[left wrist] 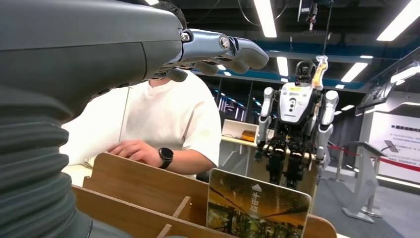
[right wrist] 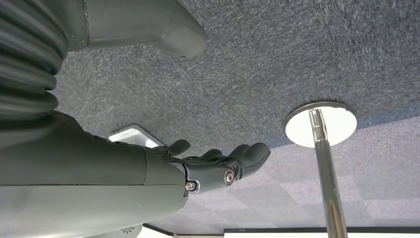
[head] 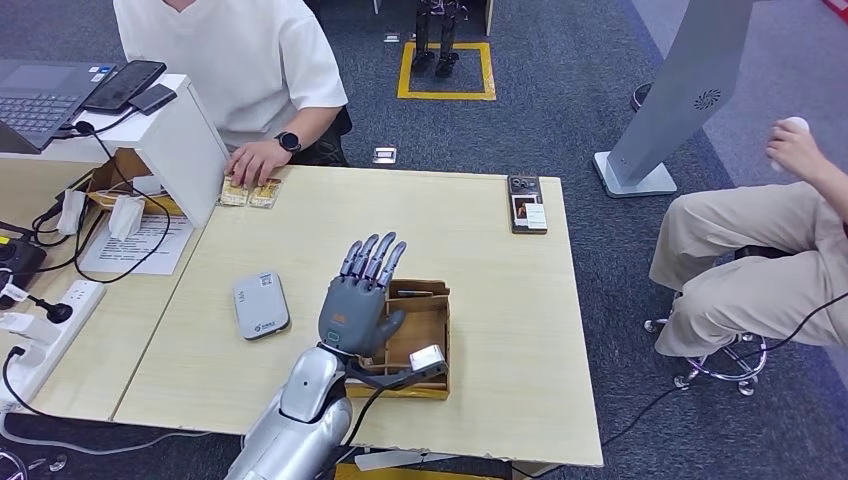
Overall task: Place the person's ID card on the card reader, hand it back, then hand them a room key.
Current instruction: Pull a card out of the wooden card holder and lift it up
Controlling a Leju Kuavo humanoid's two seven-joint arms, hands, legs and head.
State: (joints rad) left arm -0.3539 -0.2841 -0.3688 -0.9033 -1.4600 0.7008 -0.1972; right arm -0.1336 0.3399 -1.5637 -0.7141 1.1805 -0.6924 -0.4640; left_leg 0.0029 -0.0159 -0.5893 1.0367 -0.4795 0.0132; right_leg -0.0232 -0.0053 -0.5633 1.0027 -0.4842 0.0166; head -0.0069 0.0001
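My left hand [head: 360,295] hovers flat over the wooden card box [head: 432,300] at the table's near middle, fingers stretched forward and holding nothing. In the left wrist view its fingers [left wrist: 233,49] reach out above the box wall [left wrist: 143,181], where a room key card [left wrist: 257,206] with a printed picture stands upright. The grey-white card reader [head: 260,305] lies on the table just left of the hand. At the far edge, a person's hand [head: 255,160] rests on two small cards [head: 250,192]. My right hand [right wrist: 218,166] hangs over the carpet, fingers loosely extended and empty.
A dark device with a photo card on it [head: 527,203] lies at the far right of the table. A white stand [head: 175,140] with phones, a laptop [head: 40,100], cables and a power strip [head: 50,320] crowd the left side. A second person [head: 760,250] sits to the right.
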